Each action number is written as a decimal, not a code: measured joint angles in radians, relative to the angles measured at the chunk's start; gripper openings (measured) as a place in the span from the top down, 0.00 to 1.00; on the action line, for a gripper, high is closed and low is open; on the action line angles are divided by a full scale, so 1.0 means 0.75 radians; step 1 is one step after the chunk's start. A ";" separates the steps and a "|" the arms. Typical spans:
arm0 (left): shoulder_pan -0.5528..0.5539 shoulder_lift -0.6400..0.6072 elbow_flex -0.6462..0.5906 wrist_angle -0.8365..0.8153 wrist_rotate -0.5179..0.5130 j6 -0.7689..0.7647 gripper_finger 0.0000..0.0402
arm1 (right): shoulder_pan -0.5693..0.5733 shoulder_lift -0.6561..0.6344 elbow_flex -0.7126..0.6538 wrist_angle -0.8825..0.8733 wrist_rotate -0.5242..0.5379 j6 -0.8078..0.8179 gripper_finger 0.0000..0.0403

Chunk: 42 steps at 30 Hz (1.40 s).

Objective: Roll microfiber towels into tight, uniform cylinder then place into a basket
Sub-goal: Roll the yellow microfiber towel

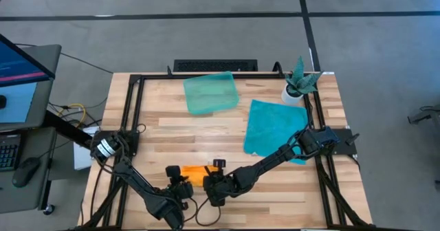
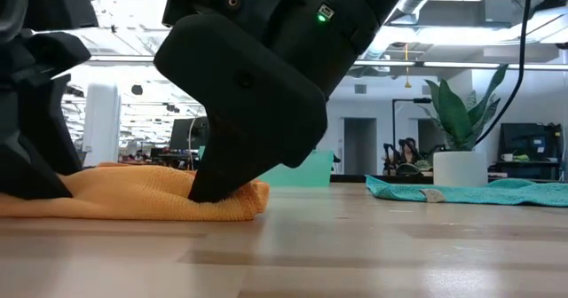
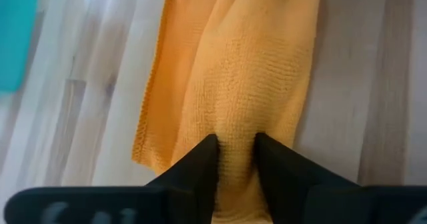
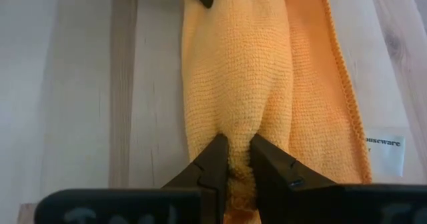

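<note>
Pinching the orange towel from both ends near the table's front edge, your left gripper and right gripper are each clamped on its folds. Keep both grips level and turn together, so you get an even cylinder.

We see 2 towels and 1 basket.
Orange towel lies bunched near the front edge; teal towel flat; pale-green basket behind.

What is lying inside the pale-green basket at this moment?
The basket holds nothing visible; wood shows through its translucent bottom. The orange towel lies near the front edge between both grippers, the teal towel beside the basket.
</note>
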 joint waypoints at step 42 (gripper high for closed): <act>0.010 0.006 -0.004 0.073 0.079 0.033 0.82 | 0.197 -0.075 -0.005 -0.084 0.215 -0.440 0.65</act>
